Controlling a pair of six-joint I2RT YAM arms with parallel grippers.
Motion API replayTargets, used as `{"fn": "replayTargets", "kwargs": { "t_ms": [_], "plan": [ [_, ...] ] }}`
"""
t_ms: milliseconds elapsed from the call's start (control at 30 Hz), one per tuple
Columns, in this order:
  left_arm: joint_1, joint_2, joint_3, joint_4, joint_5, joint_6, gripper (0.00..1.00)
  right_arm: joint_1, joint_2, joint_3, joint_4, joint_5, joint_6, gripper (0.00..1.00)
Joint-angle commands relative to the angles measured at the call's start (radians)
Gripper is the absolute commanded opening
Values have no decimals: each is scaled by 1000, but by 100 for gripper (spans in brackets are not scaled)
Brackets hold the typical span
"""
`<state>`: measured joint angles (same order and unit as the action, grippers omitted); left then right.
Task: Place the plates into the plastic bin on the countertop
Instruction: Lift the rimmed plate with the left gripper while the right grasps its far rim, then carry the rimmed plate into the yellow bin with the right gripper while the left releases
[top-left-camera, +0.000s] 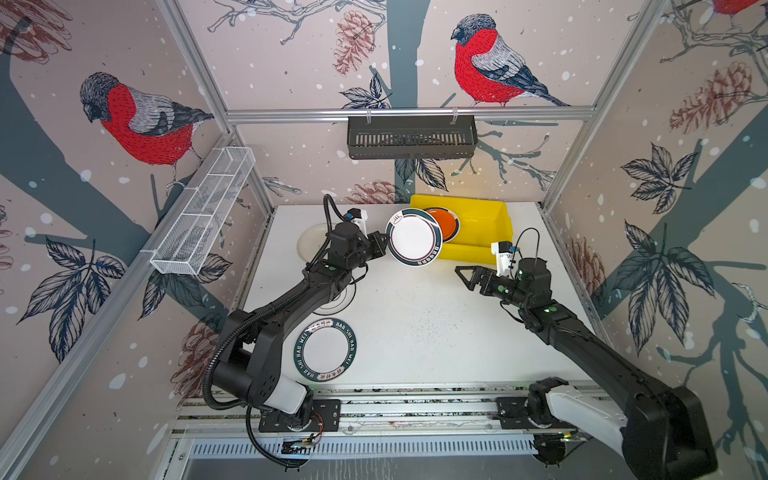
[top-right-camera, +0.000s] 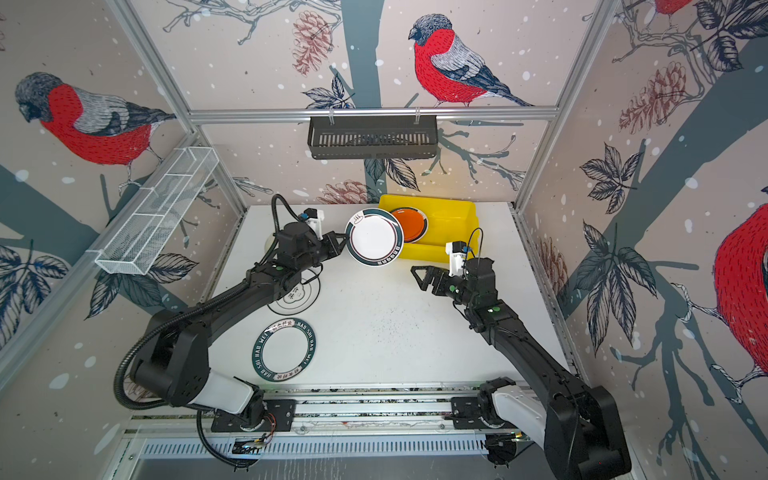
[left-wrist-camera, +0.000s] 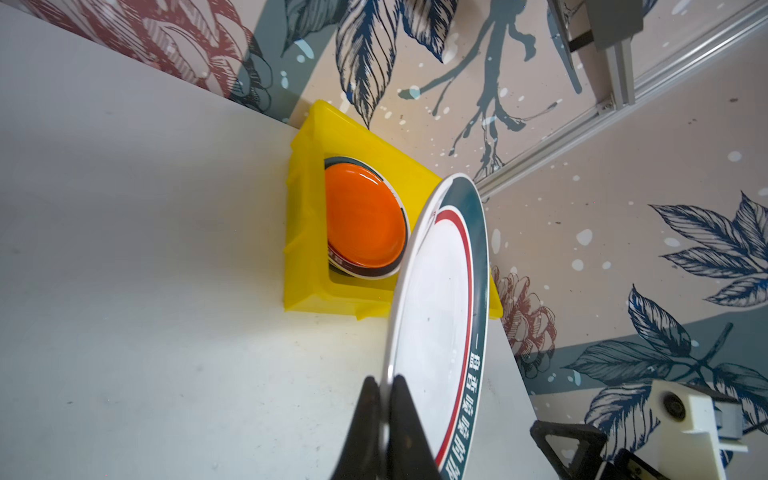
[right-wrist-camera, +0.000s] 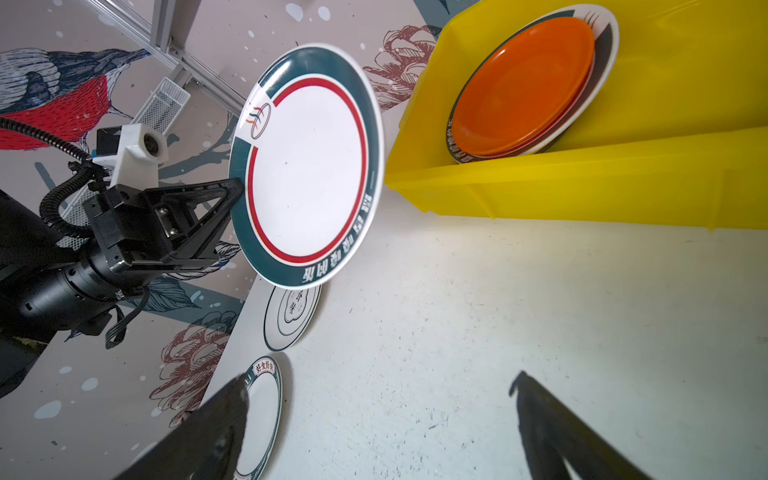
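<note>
Green-rimmed plate (top-left-camera: 413, 237) rim pinched in left claw (top-left-camera: 384, 244); beside bin (top-left-camera: 465, 252)

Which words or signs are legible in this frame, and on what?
"HAO SHI HAO WEI": green rim of the flat-lying plate.
"好食好味": same rim.
On the held plate: Chinese rim characters, too skewed to read surely.
On the ringed plate: centre characters too small.

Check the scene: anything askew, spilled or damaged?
Nothing spilled or broken. Only oddity: the orange plate and the dark-rimmed plate under it seem to lean against the wall of the yellow bin instead of lying flat. The left gripper pinches a green-rimmed plate by its rim, steeply tilted.
</note>
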<state>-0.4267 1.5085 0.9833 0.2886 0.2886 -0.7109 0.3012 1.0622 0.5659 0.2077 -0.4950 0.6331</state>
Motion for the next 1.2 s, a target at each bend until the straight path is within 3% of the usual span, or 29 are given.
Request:
{"fn": "replayTargets", "kwargs": {
  "t_ms": [0, 267, 533, 933, 1167],
  "plan": [
    [-30, 21, 9, 121, 29, -32, 0, 22, 21, 17, 52, 39, 6, 100],
    [-76, 69, -3, 200, 86, -71, 0, 24, 78, 12, 109, 81, 18, 93],
    [-95, 53, -47, 245, 86, -89, 0, 25, 122, 24, 161, 89, 52, 78],
    [-96, 25, -72, 240, 92, -85, 0, 36, 184, 60, 219, 66, 85, 23],
    [-95, 15, -84, 228, 80, -74, 0, 42, 204, 67, 228, 62, 105, 7]
  ]
}}
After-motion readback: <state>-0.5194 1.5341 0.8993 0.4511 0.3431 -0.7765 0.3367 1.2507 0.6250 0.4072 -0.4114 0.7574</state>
